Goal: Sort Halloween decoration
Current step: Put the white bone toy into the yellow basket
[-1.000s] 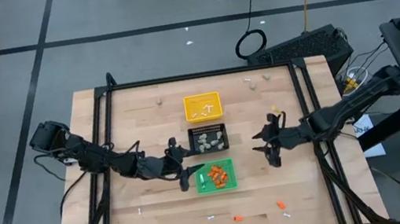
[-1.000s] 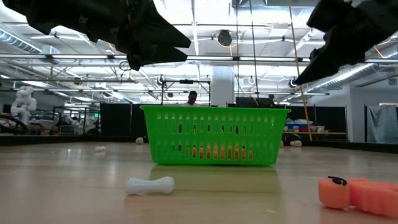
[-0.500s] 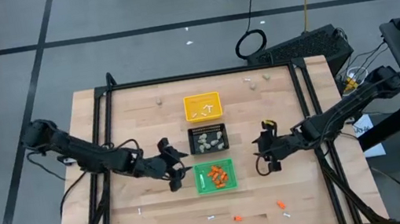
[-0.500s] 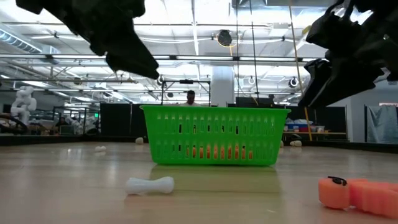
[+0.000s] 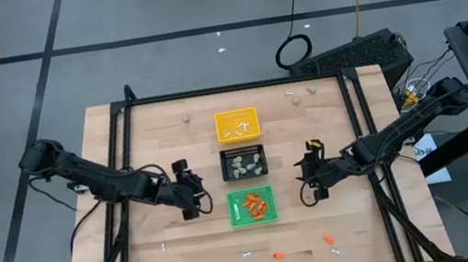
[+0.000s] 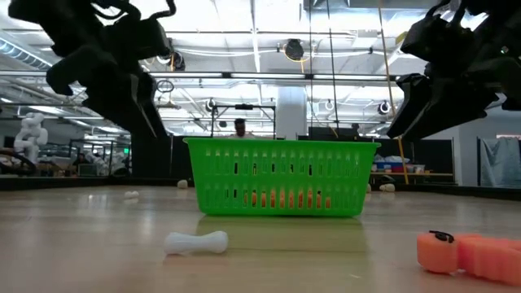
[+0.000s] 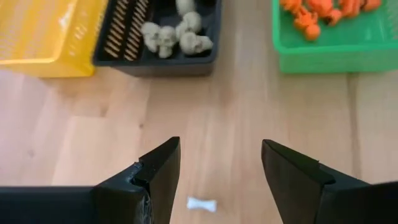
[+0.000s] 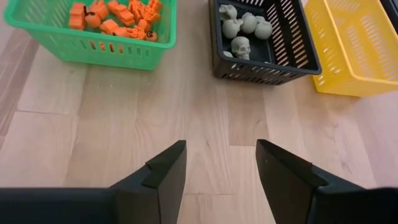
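Left hand (image 5: 190, 200) retreated from green tray (image 5: 252, 205) | both hands spread | white stick (image 7: 201, 203) beneath

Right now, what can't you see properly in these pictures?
- Low view: the green tray hides the black and yellow trays behind it.
- Low view: the orange piece is cut off by the right edge.
- High view: the white bits in the yellow tray are too small to make out.
- Left wrist view: the green tray and yellow tray run off the edges.
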`<state>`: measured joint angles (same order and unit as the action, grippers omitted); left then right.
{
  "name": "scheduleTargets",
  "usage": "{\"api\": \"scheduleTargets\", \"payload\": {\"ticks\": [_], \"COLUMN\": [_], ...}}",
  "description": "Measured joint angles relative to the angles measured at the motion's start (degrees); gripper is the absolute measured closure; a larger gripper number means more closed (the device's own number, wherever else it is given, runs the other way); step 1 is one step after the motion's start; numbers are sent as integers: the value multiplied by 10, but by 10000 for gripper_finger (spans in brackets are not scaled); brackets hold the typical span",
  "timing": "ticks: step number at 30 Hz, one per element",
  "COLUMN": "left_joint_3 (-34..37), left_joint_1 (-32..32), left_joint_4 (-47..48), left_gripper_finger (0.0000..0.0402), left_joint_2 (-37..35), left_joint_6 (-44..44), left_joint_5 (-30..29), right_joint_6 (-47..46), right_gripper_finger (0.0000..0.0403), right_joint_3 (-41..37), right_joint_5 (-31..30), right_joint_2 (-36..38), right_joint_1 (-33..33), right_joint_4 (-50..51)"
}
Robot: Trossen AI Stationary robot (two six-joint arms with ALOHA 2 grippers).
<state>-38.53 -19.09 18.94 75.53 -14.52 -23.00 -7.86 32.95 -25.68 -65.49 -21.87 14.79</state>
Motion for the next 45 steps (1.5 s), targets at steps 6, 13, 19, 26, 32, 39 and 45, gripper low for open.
{"api": "scheduleTargets", "payload": {"ticks": [6,13,19,26,32,39,45], "left_joint_3": [73,175,251,322,333,333,332], "left_joint_1": [3,21,44,49,49,49,53], "left_joint_4": [-81,-243,-340,-483,-490,-491,-504], "left_gripper_finger": [180,180,180,180,187,228,235], "left_joint_2": [-3,-5,-6,-6,-6,0,7], "left_joint_6": [-8,15,13,16,16,22,43], "left_joint_5": [21,35,61,64,69,71,68], "right_joint_6": [-1,-4,-14,-22,-22,-21,-20], "right_gripper_finger": [225,225,225,225,225,225,225], "right_joint_3": [0,0,0,0,0,0,0], "right_joint_5": [2,3,3,3,3,2,2], "right_joint_2": [0,0,0,0,0,0,0], "right_joint_1": [0,0,0,0,0,0,0], "right_joint_4": [2,1,1,0,-5,-13,-13]}}
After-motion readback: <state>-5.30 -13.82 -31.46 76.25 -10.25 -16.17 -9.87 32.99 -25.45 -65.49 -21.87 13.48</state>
